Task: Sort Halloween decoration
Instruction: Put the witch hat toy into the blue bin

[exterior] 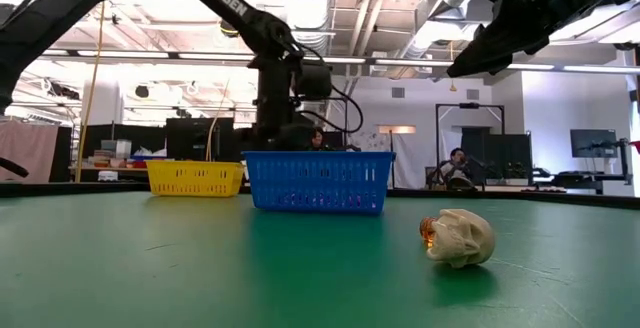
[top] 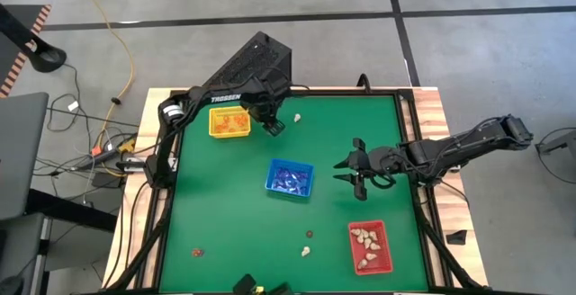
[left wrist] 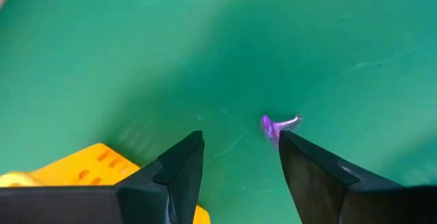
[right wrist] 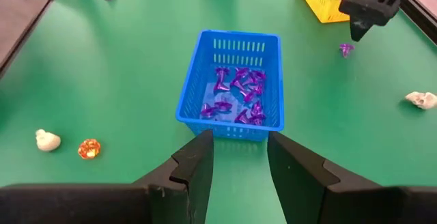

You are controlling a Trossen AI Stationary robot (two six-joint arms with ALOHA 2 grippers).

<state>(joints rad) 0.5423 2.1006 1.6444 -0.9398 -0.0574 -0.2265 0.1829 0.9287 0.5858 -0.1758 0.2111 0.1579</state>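
My left gripper [left wrist: 240,142] hangs low over the green mat [top: 225,205] just beside the yellow tray [top: 212,115], fingers spread wide and holding nothing. The purple trinket [left wrist: 276,125] lies on the mat right at the tip of one finger, off-centre, not between them. I judge the job is to grasp it, so I should shift sideways until it sits midway in the gap, drop until the tips nearly brush the mat, then close gently; it looks thin and could skid away. It belongs in the blue tray [right wrist: 225,118] with the other purple pieces. My right gripper [top: 340,173] waits open and empty near the red tray [top: 351,232]
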